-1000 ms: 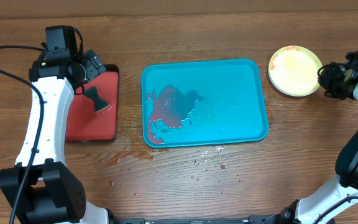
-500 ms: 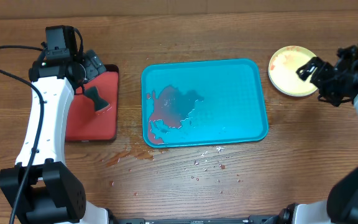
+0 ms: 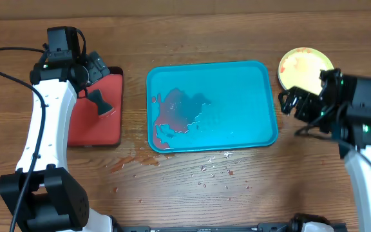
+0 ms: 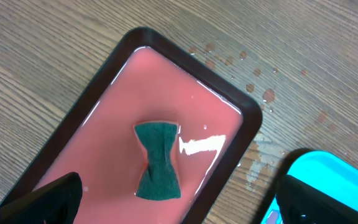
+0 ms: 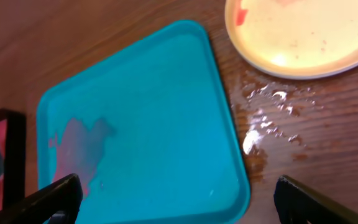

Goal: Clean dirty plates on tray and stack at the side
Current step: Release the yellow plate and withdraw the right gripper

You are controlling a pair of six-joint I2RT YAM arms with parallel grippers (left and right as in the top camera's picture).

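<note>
The teal tray [image 3: 211, 106], smeared red at its left, is seen mid-frame. A yellow-green plate [image 3: 298, 67], perhaps a stack, is set on the counter [image 3: 192, 196] at upper right. The left hand [image 4: 176, 196] and right hand [image 5: 176, 198] are both held wide, empty.

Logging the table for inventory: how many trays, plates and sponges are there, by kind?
Trays: 2, the large teal-blue plastic tray and the smaller dark-rimmed red tray.
Plates: 1 visible, the round yellow-green plastic plate.
Sponges: 1, the dark green pinched sponge.
Total: 4.
</note>
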